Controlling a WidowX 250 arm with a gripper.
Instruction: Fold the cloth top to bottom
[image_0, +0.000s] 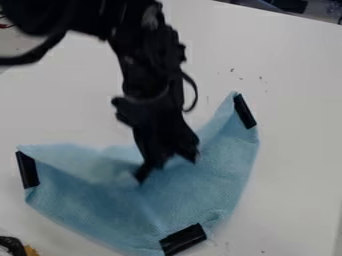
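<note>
Cloth (100, 200), blue: on the desk (294, 100), beneath the gripper (167, 169); upper edge dips inward, as suits a top-to-bottom fold. Fingers (188, 149): apart, over the cloth's middle, probably placed there to free or take fabric. Strips (183, 239), black, three: at left, right and lower corners, likely as markers.

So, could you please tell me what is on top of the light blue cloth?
On the cloth, three black strips sit at its left, right and bottom edges. The black gripper hangs over its middle, hiding the patch behind it.
</note>
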